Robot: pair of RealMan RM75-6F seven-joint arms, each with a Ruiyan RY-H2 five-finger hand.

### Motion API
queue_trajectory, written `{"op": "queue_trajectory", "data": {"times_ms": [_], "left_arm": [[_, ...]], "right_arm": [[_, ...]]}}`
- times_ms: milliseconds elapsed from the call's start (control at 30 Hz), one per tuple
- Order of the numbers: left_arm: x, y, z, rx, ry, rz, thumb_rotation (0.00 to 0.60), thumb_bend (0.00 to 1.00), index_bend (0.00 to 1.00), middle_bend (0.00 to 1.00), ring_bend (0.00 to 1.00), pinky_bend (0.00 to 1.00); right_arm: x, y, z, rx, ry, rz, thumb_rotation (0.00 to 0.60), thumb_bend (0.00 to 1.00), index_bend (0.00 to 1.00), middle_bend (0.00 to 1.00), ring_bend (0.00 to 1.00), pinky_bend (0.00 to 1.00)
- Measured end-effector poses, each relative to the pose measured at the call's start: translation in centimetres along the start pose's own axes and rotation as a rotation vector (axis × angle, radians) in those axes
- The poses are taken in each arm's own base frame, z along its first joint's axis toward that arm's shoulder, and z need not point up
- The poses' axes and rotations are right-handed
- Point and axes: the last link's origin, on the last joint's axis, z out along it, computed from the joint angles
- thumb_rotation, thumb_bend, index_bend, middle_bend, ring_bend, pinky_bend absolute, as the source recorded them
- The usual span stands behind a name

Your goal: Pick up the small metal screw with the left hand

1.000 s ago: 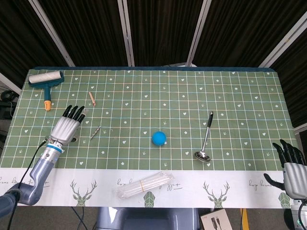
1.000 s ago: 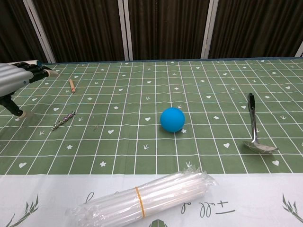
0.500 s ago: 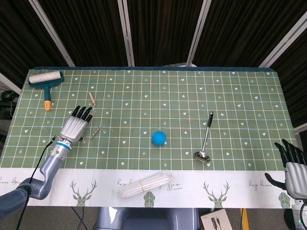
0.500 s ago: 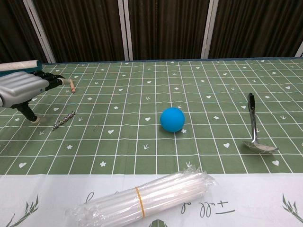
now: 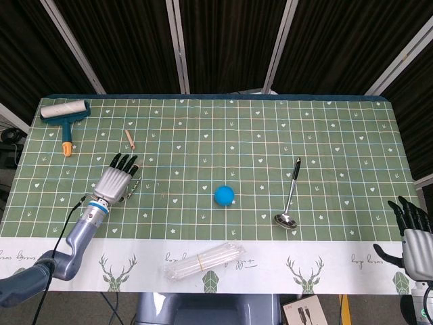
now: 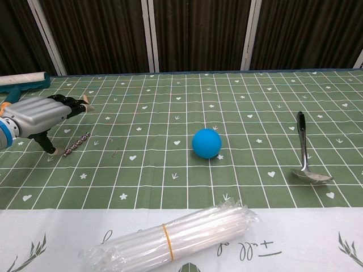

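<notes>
Since the frame a second ago, left hand (image 5: pixel 116 183) has shifted rightward across the green checked cloth (image 5: pixel 270 135) and now is down beside the small metal screw (image 6: pixel 76 144), fingers spread, holding nothing. Screw lies flat on the cloth, just beside the thumb tip in chest view. Right hand (image 5: pixel 414 237) sits off the table's near right corner, fingers apart, empty.

The screw (image 6: pixel 76 143) lies near the desk's (image 5: pixel 338 122) left edge, with the left robot hand (image 5: pixel 116 181) just to the left of it. The lint roller (image 5: pixel 65 115) occupies the far left corner. The ball (image 5: pixel 224 195) sits at centre, the spoon (image 5: pixel 291 195) to its right. The straw bundle (image 5: pixel 203 261) lies along the near edge. The right robot hand (image 5: pixel 411 233) is beyond the near right corner.
</notes>
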Motion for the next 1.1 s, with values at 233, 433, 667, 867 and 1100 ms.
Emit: {"op": "queue_trajectory", "data": {"times_ms": [233,433,667,867,1100], "left_arm": [[0.1,0.9,0.4,-0.018,0.007,-0.009,0.600,0.19,0.00,0.00,0.00,0.00],[0.7,2.0,0.5,-0.045,0.022,-0.036,0.600,0.23,0.00,0.00,0.00,0.00],[1.1,3.2,0.8,-0.064,0.022,-0.031,0.600,0.23,0.00,0.00,0.00,0.00],[1.4,4.0,1.0,-0.070,0.021,-0.051,0.600,0.23,0.02,0.00,0.00,0.00],[2.1,4.2,1.0,-0.078,0.015,-0.088,0.600,0.24,0.34,0.00,0.00,0.00]], "right_arm": [[0.1,0.1,0.0,-0.005,0.002,0.006,0.600,0.10,0.08,0.00,0.00,0.07],[0.1,0.0,0.0,-0.001,0.003,0.004,0.600,0.10,0.08,0.00,0.00,0.07],[0.1,0.0,-0.1,-0.001,0.005,0.003,0.600,0.10,0.08,0.00,0.00,0.07],[0.2,0.1,-0.1,-0.005,0.006,0.008,0.600,0.10,0.08,0.00,0.00,0.07],[0.2,0.1,-0.1,-0.003,0.008,0.007,0.600,0.10,0.08,0.00,0.00,0.07]]}}
